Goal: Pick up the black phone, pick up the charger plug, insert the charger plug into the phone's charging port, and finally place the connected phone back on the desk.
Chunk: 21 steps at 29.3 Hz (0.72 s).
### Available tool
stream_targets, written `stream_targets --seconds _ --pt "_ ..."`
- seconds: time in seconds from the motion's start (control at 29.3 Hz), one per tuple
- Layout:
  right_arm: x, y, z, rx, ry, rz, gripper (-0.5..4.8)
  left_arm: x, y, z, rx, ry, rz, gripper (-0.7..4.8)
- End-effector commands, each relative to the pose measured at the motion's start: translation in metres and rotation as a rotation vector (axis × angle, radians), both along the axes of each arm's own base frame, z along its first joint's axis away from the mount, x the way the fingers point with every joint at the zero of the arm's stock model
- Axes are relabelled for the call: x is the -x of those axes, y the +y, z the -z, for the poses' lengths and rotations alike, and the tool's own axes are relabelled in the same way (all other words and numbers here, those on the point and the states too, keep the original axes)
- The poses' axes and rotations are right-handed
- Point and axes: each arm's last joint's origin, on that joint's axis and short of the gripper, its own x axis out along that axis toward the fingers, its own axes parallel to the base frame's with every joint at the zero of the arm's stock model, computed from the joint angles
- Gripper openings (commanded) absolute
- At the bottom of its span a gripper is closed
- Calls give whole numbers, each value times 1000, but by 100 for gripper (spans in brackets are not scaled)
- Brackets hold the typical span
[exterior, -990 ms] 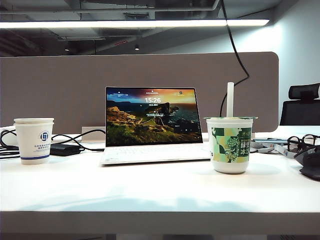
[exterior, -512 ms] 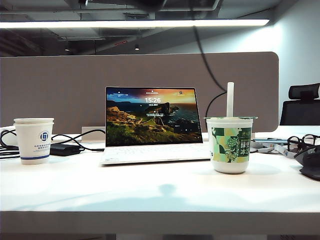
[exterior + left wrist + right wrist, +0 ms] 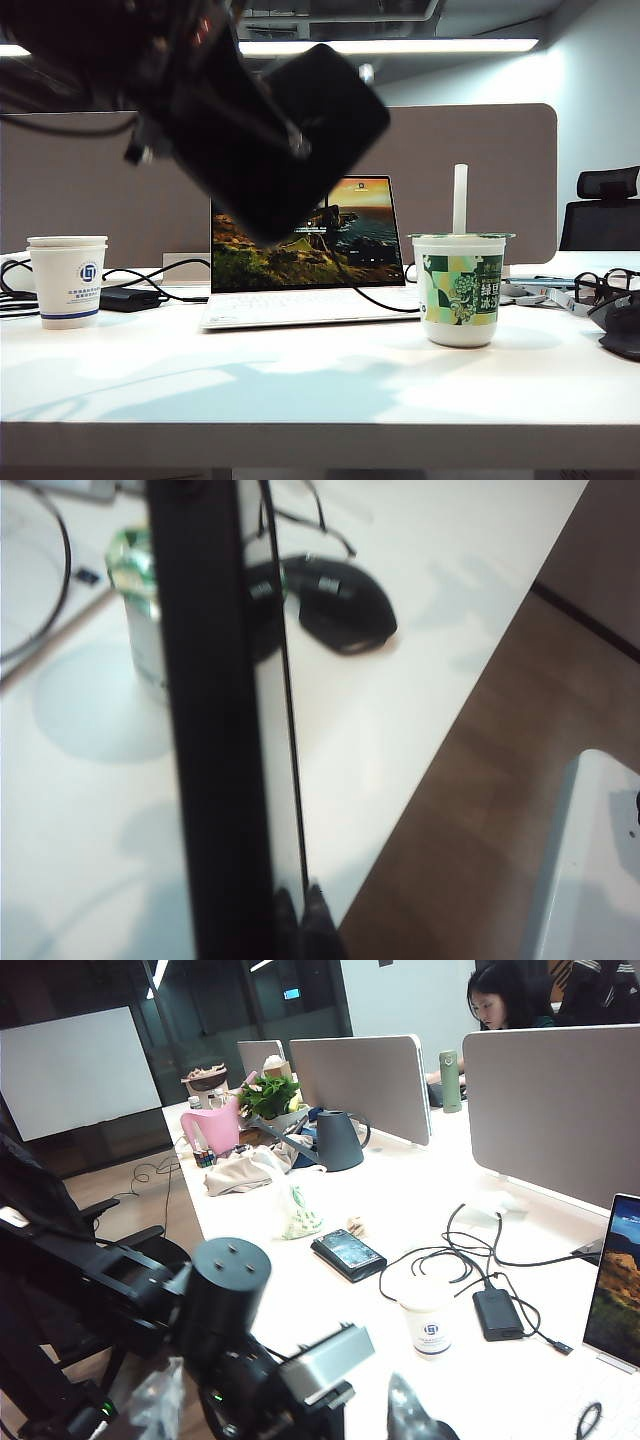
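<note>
Above desk (image 3: 300,395), left fingers (image 3: 300,920) hold black phone (image 3: 290,135) seemingly slanted.

Exterior camera sits low at desk (image 3: 320,395) edge facing the divider; both wrist cameras overlook that desk.

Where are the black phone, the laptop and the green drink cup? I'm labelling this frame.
black phone (image 3: 300,130), exterior view, its dark back.
laptop (image 3: 370,240), exterior view, lit screen.
green drink cup (image 3: 460,288), exterior view, printed side.
</note>
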Motion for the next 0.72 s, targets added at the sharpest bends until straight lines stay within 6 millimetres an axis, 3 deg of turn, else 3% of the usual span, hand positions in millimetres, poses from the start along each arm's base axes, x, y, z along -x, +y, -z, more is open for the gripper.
stream_targets --seconds 0.03,0.24,0.31,0.51,0.61,0.72 --pt "1 0 -2 -9 4 0 261 -15 0 10 17 70 -53 -6" --pt "1 0 -2 -9 5 2 244 -40 9 40 8 226 -116 -6" --pt "1 0 -2 -9 5 2 203 -44 7 46 9 228 -113 -6" --pt "0 0 -1 -9 6 3 201 -56 -1 65 65 322 -124 -7" --pt "0 0 -1 -6 13 3 45 -61 -5 76 97 389 -124 -6" --pt "0 0 0 -6 14 2 43 -63 -6 80 111 397 -139 -7"
